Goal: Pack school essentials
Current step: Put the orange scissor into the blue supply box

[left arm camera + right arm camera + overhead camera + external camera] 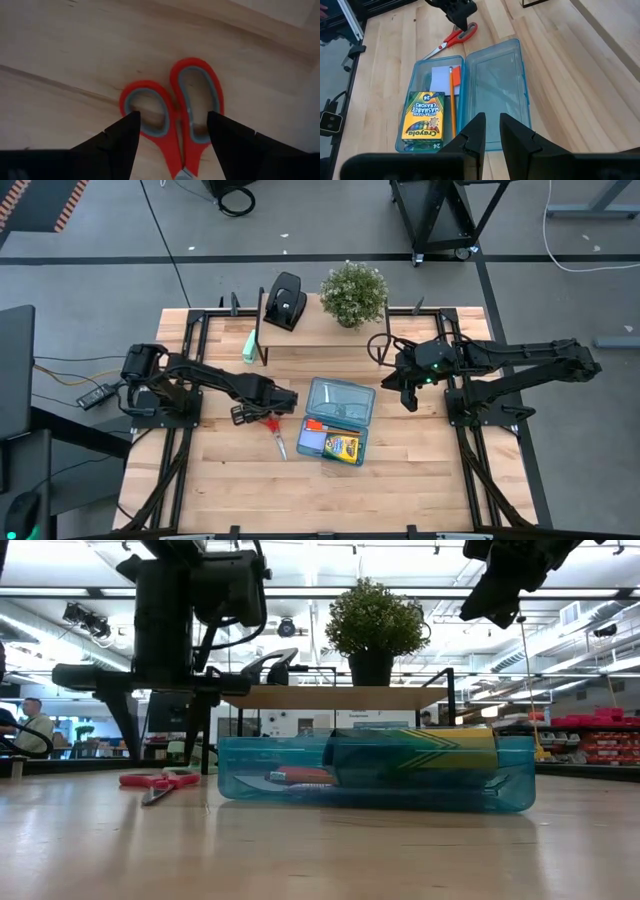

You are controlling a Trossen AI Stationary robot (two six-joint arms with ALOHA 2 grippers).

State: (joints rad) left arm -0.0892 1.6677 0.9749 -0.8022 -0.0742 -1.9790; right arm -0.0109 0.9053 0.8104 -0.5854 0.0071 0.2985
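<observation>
The red-handled scissors point(277, 434) lie flat on the table, left of the open blue case point(352, 402). My left gripper point(172, 120) is open and hovers over the scissors' red handle loops point(170, 107), one finger on either side, touching nothing. In the case's base I see the yellow-green crayon box point(423, 116), the pale blue note pad point(441, 77) and the orange pencil point(452, 100). My right gripper point(492, 122) is up in the air to the right of the case, its fingers a narrow gap apart and holding nothing.
A raised wooden shelf point(310, 332) at the table's far side carries a black hole punch point(285, 300) and a potted plant point(353, 292); a mint-green block point(248, 348) sits at its left end. The case's lid point(495, 85) lies open flat. Bare wood shows near the front edge.
</observation>
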